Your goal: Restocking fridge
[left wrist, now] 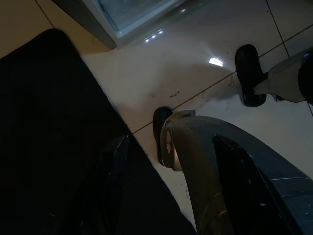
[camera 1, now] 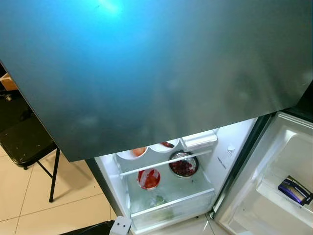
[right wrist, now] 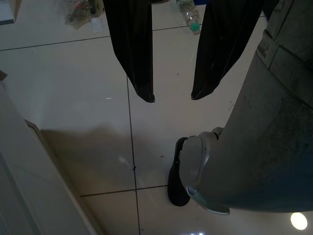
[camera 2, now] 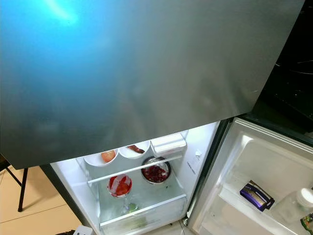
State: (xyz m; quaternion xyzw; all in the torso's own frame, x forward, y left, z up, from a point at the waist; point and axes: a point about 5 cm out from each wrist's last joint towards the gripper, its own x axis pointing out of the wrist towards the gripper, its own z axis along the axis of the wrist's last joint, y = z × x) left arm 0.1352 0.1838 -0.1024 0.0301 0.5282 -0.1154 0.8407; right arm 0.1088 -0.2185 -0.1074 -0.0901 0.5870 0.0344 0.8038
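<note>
the fridge stands just ahead, its dark upper door closed and taking up most of the head views, a blue glare on it. below it the lower compartment is lit and its door is swung wide to the robot's right.

on the upper shelf inside sit two white bowls side by side, one with an orange-pink fruit, the other with something dark red, and a white lidded box just beside them towards the hinge side. under the shelf edge, a steel bowl of dark red pieces and a round tub of red food stand near each other on a glass shelf. the clear drawer beneath holds something green, too blurred to name.

in the door rack lies a dark blue packet, with a clear white-capped bottle next to it.

a black folding chair stands on the tiled floor to the robot's left.

the right gripper hangs over the tiles by the robot's leg, its fingers apart and holding nothing. the left gripper hangs low beside a black mat; its fingers are spread with nothing between them.
</note>
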